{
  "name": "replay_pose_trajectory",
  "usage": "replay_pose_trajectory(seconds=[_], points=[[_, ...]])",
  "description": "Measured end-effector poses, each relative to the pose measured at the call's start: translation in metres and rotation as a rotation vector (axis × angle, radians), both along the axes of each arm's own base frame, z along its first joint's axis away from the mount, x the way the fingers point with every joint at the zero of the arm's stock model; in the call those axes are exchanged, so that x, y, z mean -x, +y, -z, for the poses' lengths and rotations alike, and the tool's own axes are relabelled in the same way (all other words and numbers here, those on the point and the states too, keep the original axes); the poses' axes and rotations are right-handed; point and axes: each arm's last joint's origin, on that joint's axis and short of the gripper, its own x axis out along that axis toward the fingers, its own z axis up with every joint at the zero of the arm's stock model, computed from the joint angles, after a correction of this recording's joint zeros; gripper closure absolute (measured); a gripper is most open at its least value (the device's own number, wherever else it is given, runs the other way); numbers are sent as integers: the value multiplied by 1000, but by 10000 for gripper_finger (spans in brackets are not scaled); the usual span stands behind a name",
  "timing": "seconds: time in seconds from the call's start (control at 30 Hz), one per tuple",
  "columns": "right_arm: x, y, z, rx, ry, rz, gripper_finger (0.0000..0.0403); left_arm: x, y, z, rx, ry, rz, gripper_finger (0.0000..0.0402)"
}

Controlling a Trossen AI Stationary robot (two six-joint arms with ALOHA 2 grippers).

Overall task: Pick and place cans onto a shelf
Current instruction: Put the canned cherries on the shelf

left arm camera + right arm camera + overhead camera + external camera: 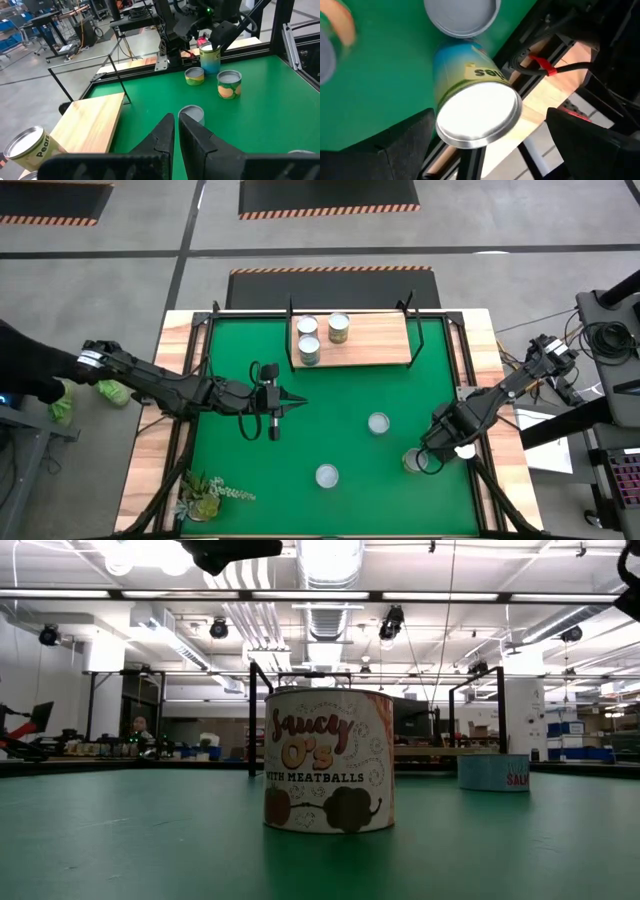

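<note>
My two arms are dark and slim, built of jointed segments. White bands ring my left arm (pixel 92 358) near its base. Black cables bunch at my right arm (pixel 545 355). My left fingers (pixel 162 137) are matte black wedges.

A green mat (pixel 340 435) is seen spread over the worktop (pixel 170 345), whose light wood rim is exposed along the sides. A small green plant sprig (pixel 205 495) is laid at the mat's near left corner. Two bright green items (pixel 112 391) are seen beyond the worktop's left edge, on the grey floor (pixel 120 270). Dark floor panels edged with orange-and-black hazard stripes (pixel 330 270) are laid beyond the far side. In the low view, a large room is shown behind the mat, with ceiling lights (pixel 330 560), ducts and black metal frames (pixel 120 705). A seated person (pixel 138 728) is made out far off at the left.
</note>
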Motion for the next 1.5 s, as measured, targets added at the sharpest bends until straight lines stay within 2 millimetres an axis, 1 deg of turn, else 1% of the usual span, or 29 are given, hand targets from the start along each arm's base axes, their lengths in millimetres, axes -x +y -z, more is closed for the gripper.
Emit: replay_pose_trajectory(seconds=[0.27, 0.53, 0.63, 0.73, 0.97, 1.07, 1.1, 1.17, 1.27, 1.37, 1.5], points=[[2, 4, 12, -23, -20, -44, 30, 0, 0, 0, 0, 0, 0, 393], [3, 4, 37, -53, -57, -62, 30, 0, 0, 0, 3, 0, 0, 393], [1, 5, 40, -74, -85, -79, 34, 0, 0, 0, 3, 0, -1, 393], [-1, 6, 40, -86, -108, -84, 51, 0, 0, 0, 3, -1, 0, 393], [-1, 7, 39, -91, -114, -84, 118, 0, 0, 0, 4, -1, -1, 393], [-2, 8, 39, -110, -117, -82, 128, 0, 0, 0, 9, -2, -2, 393], [-3, 9, 37, -123, -119, -76, 128, 0, 0, 0, 11, -2, -3, 393], [-6, 12, 29, -152, -129, -49, 126, 0, 0, 0, 11, -2, -3, 393], [-16, 19, 7, -185, -207, -29, 116, 0, 0, 0, 11, -2, -3, 393], [-28, 21, -17, -142, -355, -27, 115, 0, 0, 0, 12, -2, -3, 393], [-46, 12, -46, -31, -559, 1, 117, 0, 0, 0, 10, -2, -2, 393]])
